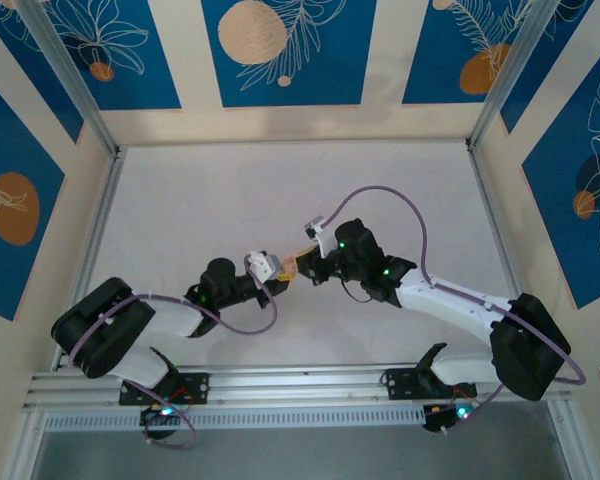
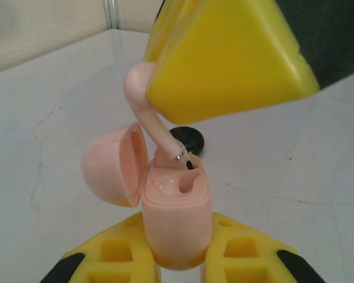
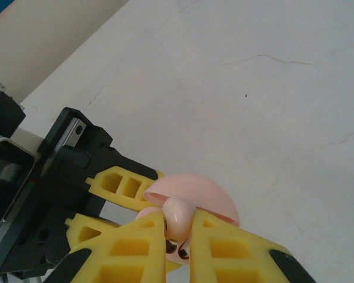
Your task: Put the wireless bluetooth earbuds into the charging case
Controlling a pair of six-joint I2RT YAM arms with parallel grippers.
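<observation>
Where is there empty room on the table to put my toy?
The far half of the table, between the back wall and the arms, is bare. Crowded: the middle, where the left end effector holds the charging case and the right end effector holds the pale earbud at it.

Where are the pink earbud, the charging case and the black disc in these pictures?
pink earbud (image 2: 156, 127): left wrist view, on its stem.
charging case (image 2: 177, 227): left wrist view, on the front of its body.
black disc (image 2: 192, 139): left wrist view, on its top face.
</observation>
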